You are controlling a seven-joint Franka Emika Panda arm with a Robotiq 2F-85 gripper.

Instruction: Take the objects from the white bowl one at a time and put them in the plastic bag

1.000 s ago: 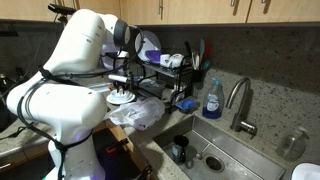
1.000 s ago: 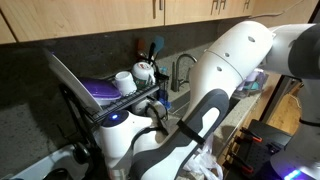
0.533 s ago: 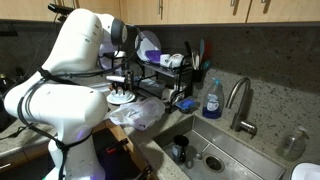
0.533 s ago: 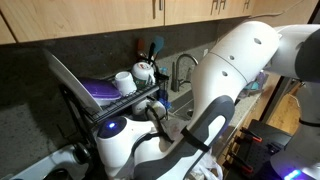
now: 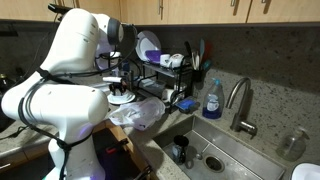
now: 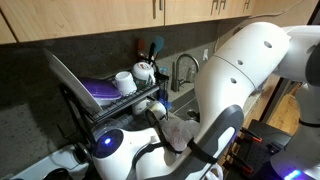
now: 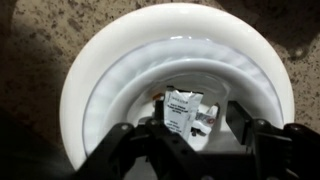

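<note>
**While my claw (image 7: pixel 195 130) hangs open over the white bowl (image 7: pixel 80 90)**

Under wooden cabinets (image 5: pixel 200 10), speckled stone countertop (image 7: pixel 40 30) runs past a dish rack (image 5: pixel 165 75) to a sink (image 5: pixel 215 150). On it sits the bowl, the plastic bag (image 5: pixel 138 114) crumpled just beside. My jaws stand apart, a white packet (image 7: pixel 184 108) lying between them in the bowl. Since a second ago my arm (image 6: pixel 260 70) has moved only a little; bowl and bag have stayed.

Wrist view straight down, close over white bowl (image 7: pixel 108 72); both exterior views oblique, sharing dish rack (image 5: pixel 166 76) (image 6: pixel 122 102).
</note>
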